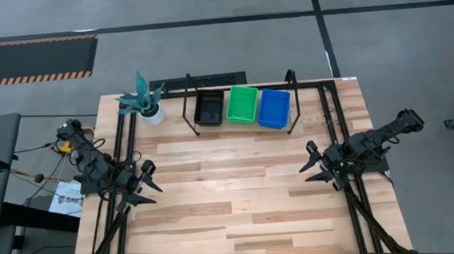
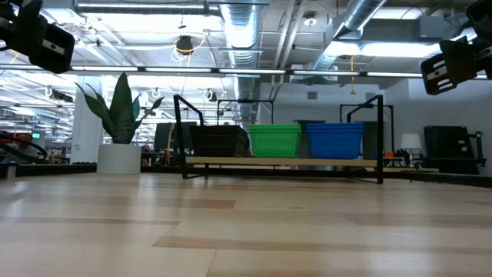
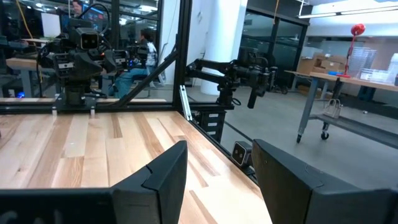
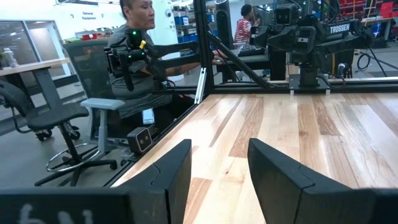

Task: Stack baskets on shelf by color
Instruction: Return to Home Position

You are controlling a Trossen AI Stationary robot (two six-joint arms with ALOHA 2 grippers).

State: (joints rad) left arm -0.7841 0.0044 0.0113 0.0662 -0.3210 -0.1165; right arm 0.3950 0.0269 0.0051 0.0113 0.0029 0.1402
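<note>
The black basket [image 1: 209,107], green basket [image 1: 242,105] and blue basket [image 1: 274,108] rest side by side on the shelf [image 1: 292,122] at the table's far edge. In the low view they show as black [image 2: 219,141], green [image 2: 274,141] and blue [image 2: 335,140] on the shelf's board [image 2: 284,162]. How many are stacked in each pile cannot be told. My left gripper [image 1: 148,184] is open above the table near its left edge. My right gripper [image 1: 311,167] is open near the right edge. Both are far from the shelf and hold nothing.
A potted plant [image 1: 147,102] stands at the far left corner beside the shelf. Bare wooden tabletop [image 1: 231,191] lies between the two arms. Beyond the table, people sit in the room, one [image 4: 140,59] in a chair off the near edge.
</note>
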